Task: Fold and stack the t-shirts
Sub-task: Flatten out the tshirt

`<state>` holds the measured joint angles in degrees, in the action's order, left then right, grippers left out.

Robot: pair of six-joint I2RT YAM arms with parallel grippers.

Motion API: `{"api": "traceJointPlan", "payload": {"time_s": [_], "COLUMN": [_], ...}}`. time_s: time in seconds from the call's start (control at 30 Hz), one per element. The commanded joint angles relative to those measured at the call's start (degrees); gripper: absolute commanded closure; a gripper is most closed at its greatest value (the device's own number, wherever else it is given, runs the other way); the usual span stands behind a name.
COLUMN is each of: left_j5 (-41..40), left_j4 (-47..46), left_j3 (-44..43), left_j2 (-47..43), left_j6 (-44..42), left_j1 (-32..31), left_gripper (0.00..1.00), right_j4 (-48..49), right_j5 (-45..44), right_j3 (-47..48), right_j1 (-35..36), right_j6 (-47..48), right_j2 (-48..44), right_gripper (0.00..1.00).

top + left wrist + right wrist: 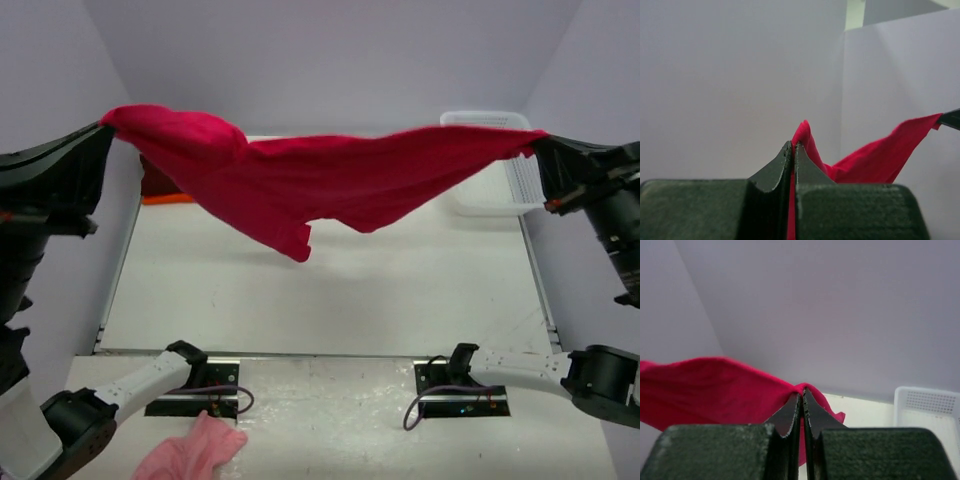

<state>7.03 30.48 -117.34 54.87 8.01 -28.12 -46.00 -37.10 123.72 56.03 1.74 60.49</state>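
Observation:
A bright red t-shirt [320, 185] hangs stretched in the air above the table, sagging in the middle with a corner drooping near the centre. My left gripper [105, 128] pinches its left end high at the left; red cloth [810, 142] shows squeezed between the shut jaws in the left wrist view. My right gripper [540, 142] grips the shirt's right end at the far right, with fabric [715, 390] running off to the left of the shut fingers. A strip of orange t-shirt [165, 199] and some dark maroon cloth [155, 180] peek out behind the red shirt at the back left.
A white perforated basket [505, 185] stands at the back right of the table [320, 300]. A small pink fluffy cloth [195, 450] lies by the left arm's base at the near edge. White walls close in the back and both sides.

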Motion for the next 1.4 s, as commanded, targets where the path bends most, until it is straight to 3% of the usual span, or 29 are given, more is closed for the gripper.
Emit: {"api": "traceJointPlan", "payload": {"time_s": [0.0,0.13,0.23,0.27,0.33,0.37,0.43,0.53,0.63,0.7,0.83,1.37], "left_j5": [7.3,10.0,5.2,3.8,-1.8,-3.4,-6.4,-5.4,-6.0,-6.5,-6.7,-7.4], "left_j4": [2.2,2.8,4.7,6.2,5.7,4.2,2.2,0.4,0.1,-1.3,-2.7,-5.6], "left_j3": [-3.7,-4.2,-2.5,-2.0,2.4,6.2,9.8,13.1,13.9,14.9,13.8,10.6], "left_j2": [-0.4,-1.9,1.7,5.9,10.1,13.9,20.5,27.5,40.9,45.3,56.5,66.6], "left_j6": [2.2,2.7,1.3,0.9,-0.7,-0.7,-0.3,1.1,2.2,2.8,2.7,-2.6], "left_j1": [2.2,5.3,5.5,5.5,5.4,5.5,5.7,7.2,9.8,10.6,12.1,17.0], "left_gripper": [1.0,1.0,1.0,1.0,1.0,1.0,1.0,1.0,1.0,1.0,1.0,1.0], "right_j4": [-3.0,-4.0,1.9,2.2,2.2,2.2,5.9,11.1,10.9,9.6,8.3,6.0], "right_j5": [-8.5,-15.2,-17.7,-15.9,-4.2,-0.4,7.7,15.9,19.9,22.6,25.8,28.8], "right_j3": [-1.8,-3.8,-8.0,-7.9,-10.0,-13.1,-17.7,-23.7,-22.3,-19.9,-19.2,-13.8], "right_j1": [6.0,13.6,13.3,7.9,-1.1,-10.0,-18.5,-25.7,-30.9,-33.0,-38.1,-48.5], "right_j6": [0.7,0.2,4.9,4.7,1.1,-0.4,-3.4,-6.1,-8.5,-9.1,-9.5,-6.8], "right_j2": [0.0,0.3,2.3,5.0,7.4,10.8,14.4,22.1,32.6,40.3,47.2,57.4], "right_gripper": [1.0,1.0,1.0,1.0,1.0,1.0,1.0,1.0,1.0,1.0,1.0,1.0]}}
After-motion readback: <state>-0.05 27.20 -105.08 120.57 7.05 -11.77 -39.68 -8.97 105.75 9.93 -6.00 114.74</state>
